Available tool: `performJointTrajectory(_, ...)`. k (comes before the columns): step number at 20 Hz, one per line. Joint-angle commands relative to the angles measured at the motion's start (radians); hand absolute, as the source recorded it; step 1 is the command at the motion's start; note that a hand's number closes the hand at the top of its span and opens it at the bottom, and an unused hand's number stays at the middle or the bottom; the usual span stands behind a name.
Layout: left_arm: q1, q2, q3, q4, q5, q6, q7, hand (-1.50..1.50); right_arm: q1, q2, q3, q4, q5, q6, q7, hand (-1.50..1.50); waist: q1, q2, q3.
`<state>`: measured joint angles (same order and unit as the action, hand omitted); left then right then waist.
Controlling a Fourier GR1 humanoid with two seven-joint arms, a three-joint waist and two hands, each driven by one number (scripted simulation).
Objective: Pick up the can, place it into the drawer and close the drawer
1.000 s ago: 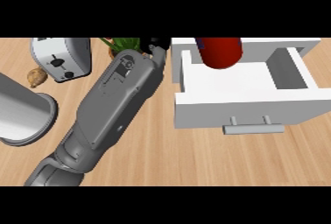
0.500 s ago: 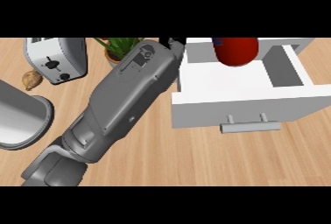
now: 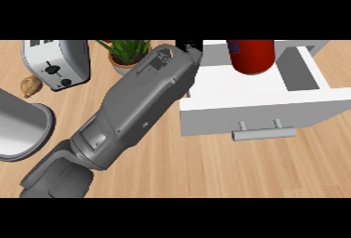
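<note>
Compared with half a second ago, the view has barely shifted: the white drawer [image 3: 260, 100] sits in about the same place in the frame, and the toaster [image 3: 56, 62] and potted plant [image 3: 126, 50] still show at upper left. The red can [image 3: 251, 56] is held in the air above the open drawer, at top centre-right. The grey forearm stretches diagonally from lower left to the top, where only a dark sliver of the left hand [image 3: 190, 45] shows at the drawer's left wall (whether its fingers are spread or curled, I cannot tell). A small blue mark on the can is unreadable.
</note>
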<state>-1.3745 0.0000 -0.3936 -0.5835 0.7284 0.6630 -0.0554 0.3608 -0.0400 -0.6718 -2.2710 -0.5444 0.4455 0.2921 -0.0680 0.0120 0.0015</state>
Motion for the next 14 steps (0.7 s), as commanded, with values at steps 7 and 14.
performJointTrajectory(7,-0.019,0.0,-0.146,0.086,0.127,0.056,-0.036,-1.5,-0.024,-0.002,0.02,-0.036,0.01,-0.021,0.04,-1.5,-0.026,0.008,0.0)
performJointTrajectory(14,-0.031,0.0,-0.176,0.132,0.17,0.098,-0.075,-1.5,-0.025,0.02,0.026,-0.027,0.031,-0.01,0.023,-1.5,-0.026,0.01,0.0)
